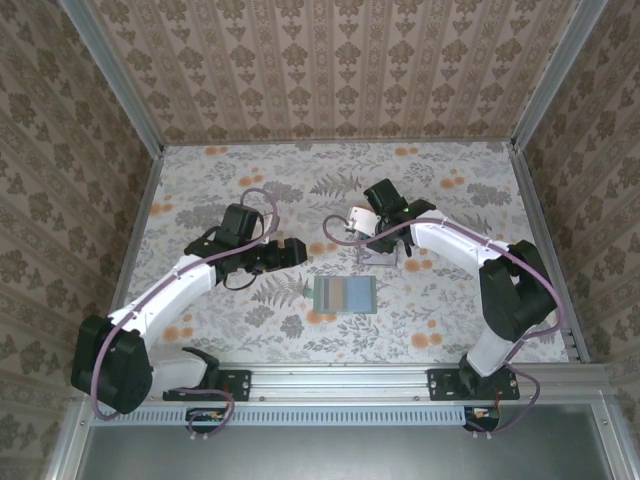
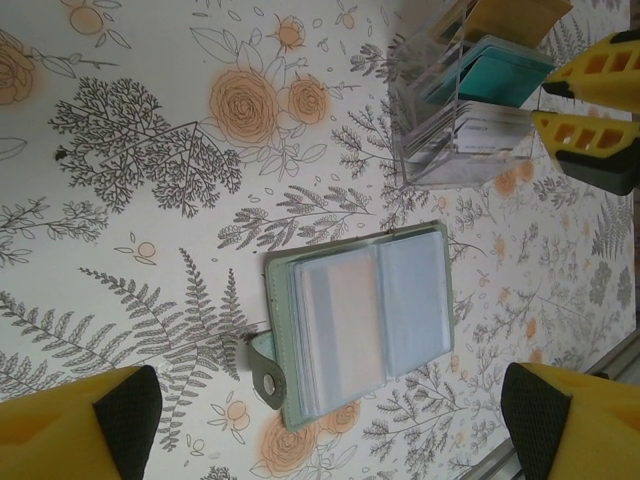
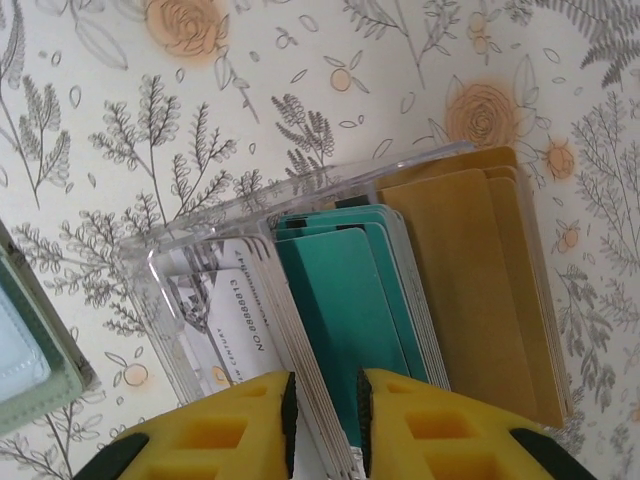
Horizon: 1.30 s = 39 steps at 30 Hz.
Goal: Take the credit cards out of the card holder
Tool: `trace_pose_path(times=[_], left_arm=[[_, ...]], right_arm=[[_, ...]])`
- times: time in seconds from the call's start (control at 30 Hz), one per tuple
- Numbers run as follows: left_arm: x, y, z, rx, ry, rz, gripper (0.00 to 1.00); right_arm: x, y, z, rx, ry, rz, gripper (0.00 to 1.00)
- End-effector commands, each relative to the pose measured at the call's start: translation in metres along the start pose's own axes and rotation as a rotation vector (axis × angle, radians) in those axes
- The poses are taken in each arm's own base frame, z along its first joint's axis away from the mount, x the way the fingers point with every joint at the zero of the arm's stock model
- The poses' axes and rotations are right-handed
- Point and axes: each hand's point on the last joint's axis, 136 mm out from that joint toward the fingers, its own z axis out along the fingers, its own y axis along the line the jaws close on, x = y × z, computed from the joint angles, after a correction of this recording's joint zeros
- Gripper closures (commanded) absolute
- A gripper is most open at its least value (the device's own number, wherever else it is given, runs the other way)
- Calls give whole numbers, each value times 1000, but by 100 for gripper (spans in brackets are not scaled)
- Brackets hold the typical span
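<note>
The card holder (image 1: 345, 295) lies open and flat on the floral table, a sage-green wallet (image 2: 360, 320) with frosted sleeves and a snap tab; faint card colours show through the sleeves. Its corner (image 3: 30, 350) shows at the left of the right wrist view. Credit cards stand in a clear stand (image 3: 200, 235): teal ones (image 3: 340, 300), tan-orange ones (image 3: 470, 280) and white printed ones (image 3: 235, 310). My right gripper (image 3: 325, 410) is narrowly open, its pads straddling the top edges of the white and teal cards. My left gripper (image 2: 335, 430) hangs wide open and holds nothing, just left of the holder.
The clear stand (image 1: 385, 262) sits just behind the holder, and my right gripper's yellow fingers (image 2: 590, 110) are on it. Patterned walls close in the table on three sides. A metal rail (image 1: 340, 380) runs along the near edge.
</note>
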Motion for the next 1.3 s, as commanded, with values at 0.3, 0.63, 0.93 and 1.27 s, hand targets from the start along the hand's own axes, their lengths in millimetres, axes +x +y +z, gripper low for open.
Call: trace_pose_path(times=[0.3, 0.63, 0.93, 1.27], left_arm=[[2, -16, 16, 65, 36, -15, 26], [31, -44, 56, 52, 170, 63, 50], [63, -30, 85, -9, 307, 65, 63], [80, -9, 97, -63, 364, 44, 63]], right_arm=[[-24, 14, -80, -73, -270, 558, 76], [-1, 89, -75, -272, -268, 922, 78], [41, 132, -32, -321, -82, 1147, 84], [50, 145, 0, -279, 62, 1175, 77]])
